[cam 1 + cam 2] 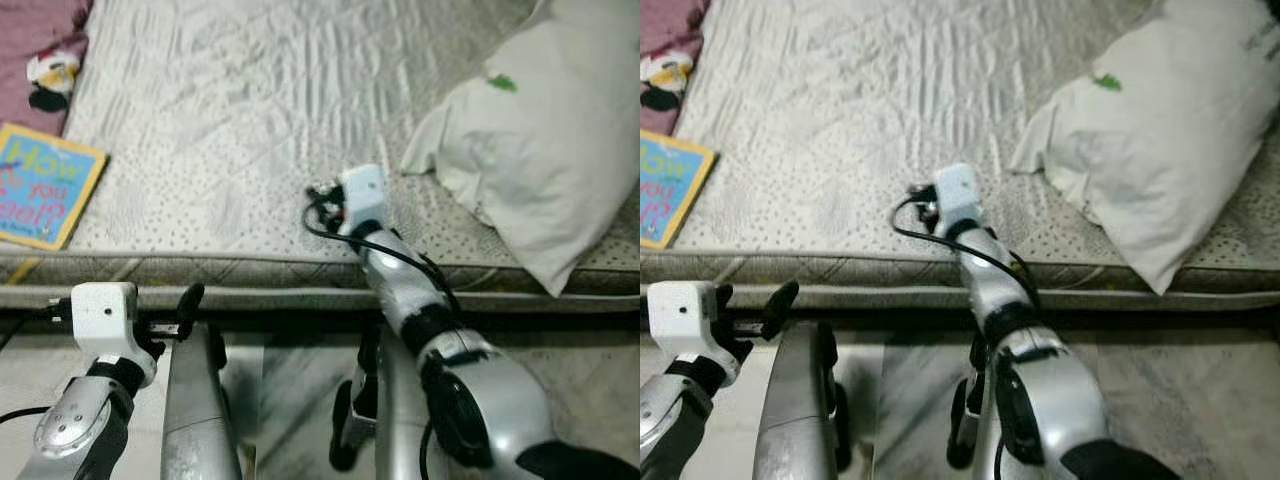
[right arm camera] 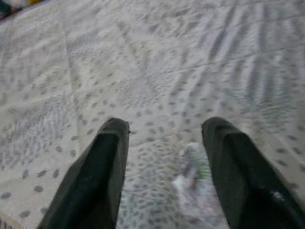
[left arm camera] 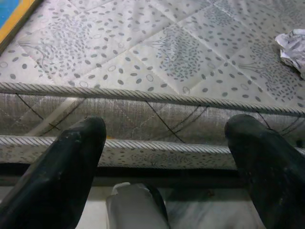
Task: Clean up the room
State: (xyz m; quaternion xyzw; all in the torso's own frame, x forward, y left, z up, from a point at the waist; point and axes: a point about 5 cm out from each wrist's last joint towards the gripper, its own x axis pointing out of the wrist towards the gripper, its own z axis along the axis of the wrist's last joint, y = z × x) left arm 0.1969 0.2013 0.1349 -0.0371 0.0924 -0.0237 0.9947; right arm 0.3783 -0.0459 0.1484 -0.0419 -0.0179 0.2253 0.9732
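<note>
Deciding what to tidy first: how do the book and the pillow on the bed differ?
The book is flat, stiff and brightly coloured, blue with a yellow border; the pillow is bulky, soft and plain white. The book lies at the mattress's left edge, the pillow on its right. Both rest on the mattress, beyond either tool.

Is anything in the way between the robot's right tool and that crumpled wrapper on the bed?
Nothing visible is. The right tool hangs open just above the mattress, and the crumpled wrapper lies bare between its fingers.
</note>
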